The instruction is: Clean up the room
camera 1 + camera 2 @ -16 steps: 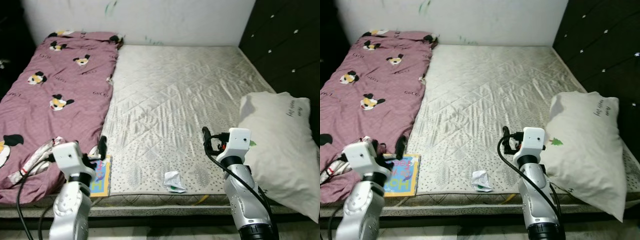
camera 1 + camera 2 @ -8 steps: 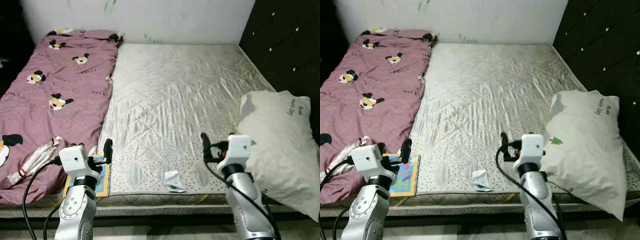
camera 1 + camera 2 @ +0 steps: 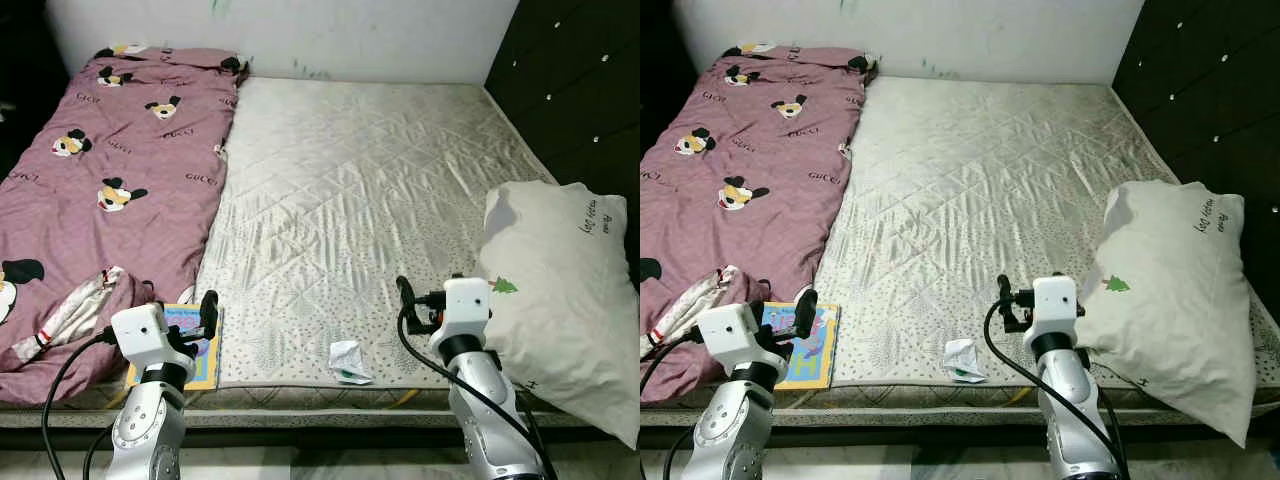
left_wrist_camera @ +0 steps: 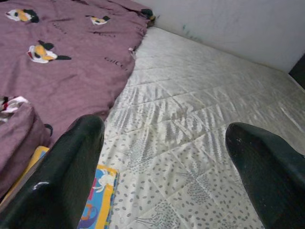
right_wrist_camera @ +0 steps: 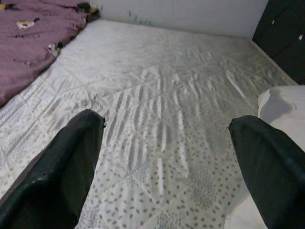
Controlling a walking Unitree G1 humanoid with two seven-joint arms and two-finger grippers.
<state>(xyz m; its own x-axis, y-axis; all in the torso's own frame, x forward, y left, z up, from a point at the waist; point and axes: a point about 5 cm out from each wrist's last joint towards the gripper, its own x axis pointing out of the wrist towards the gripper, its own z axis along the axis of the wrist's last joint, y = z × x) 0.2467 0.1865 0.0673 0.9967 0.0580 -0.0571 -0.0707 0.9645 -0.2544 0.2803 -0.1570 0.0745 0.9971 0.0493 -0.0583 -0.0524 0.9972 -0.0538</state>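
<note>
Both hands are hovering open and empty over the bed's near edge, the left hand (image 3: 208, 312) beside a colourful book (image 3: 196, 348) and the right hand (image 3: 404, 297) near a crumpled paper scrap (image 3: 347, 361). Farther back, the purple blanket (image 3: 110, 170) and pillow (image 3: 560, 290) are lying unsorted, so the cleanup looks barely begun.
</note>
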